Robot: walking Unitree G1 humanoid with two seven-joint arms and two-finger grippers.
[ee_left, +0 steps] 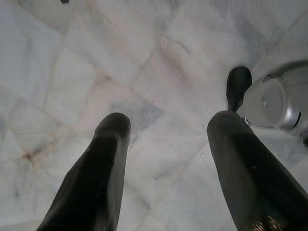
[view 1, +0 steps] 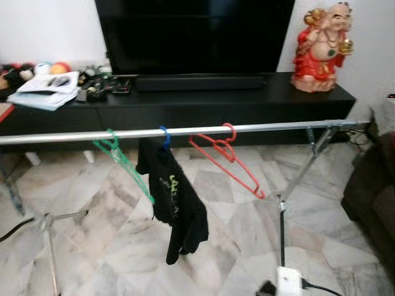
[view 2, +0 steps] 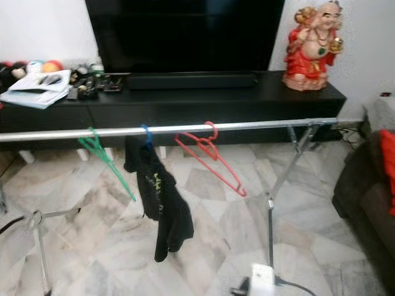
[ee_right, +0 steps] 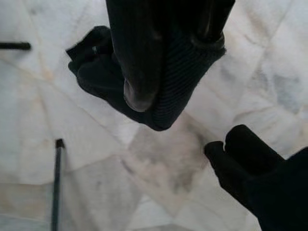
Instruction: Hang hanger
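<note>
A silver clothes rail (view 1: 259, 127) runs across in front of me. On it hang a green hanger (view 1: 121, 159), a blue hanger (view 1: 165, 137) carrying a black garment (view 1: 176, 203), and a red hanger (view 1: 227, 157), which is tilted. My left gripper (ee_left: 168, 130) is open over the marble floor with nothing between its fingers. My right gripper (ee_right: 178, 72) is shut on a piece of black cloth with a ribbed cuff (ee_right: 192, 67), which dangles above the floor. That cloth is not part of the garment on the rail.
Behind the rail is a low black TV cabinet (view 1: 185, 102) with a television, papers and a red figurine (view 1: 321, 49). The rail's silver legs (view 1: 282, 222) stand on the marble. The white block with a cable (view 1: 289, 280) is part of my right arm, and a dark sofa (view 1: 376, 203) is on the right.
</note>
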